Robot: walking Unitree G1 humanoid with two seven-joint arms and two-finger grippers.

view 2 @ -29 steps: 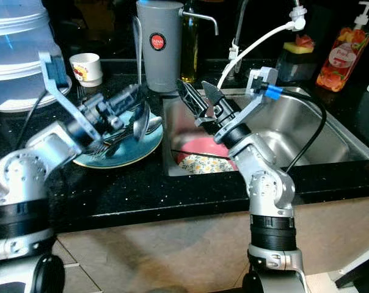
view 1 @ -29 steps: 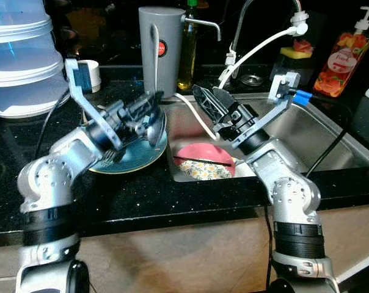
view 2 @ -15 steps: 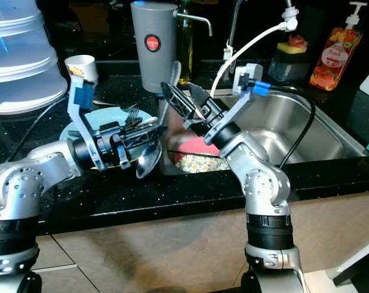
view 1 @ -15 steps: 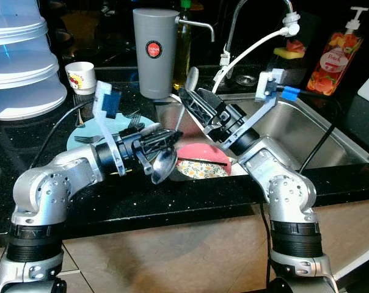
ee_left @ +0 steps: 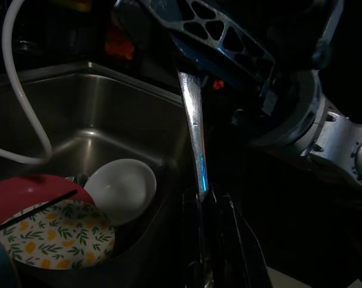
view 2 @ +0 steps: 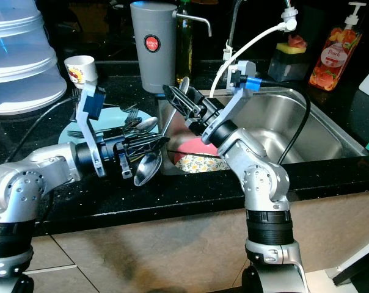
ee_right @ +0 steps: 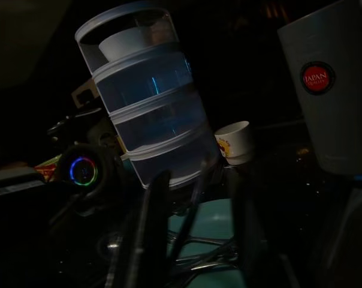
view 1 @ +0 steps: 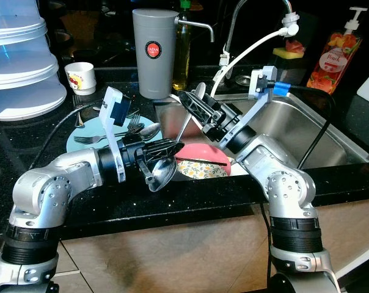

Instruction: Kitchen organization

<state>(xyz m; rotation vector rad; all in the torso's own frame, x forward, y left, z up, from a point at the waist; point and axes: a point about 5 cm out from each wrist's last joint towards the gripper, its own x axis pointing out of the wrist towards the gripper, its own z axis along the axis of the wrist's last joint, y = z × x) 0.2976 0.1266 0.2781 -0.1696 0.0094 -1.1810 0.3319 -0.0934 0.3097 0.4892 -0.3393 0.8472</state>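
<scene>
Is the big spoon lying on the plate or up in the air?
Up in the air. The left claw grips the spoon above the counter edge, bowl hanging down, handle reaching to the right claw.

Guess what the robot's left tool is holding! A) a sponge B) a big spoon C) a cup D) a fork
B: the left tool is shut on a big spoon, its shiny bowl hanging down at the counter's front edge beside the sink.
</scene>
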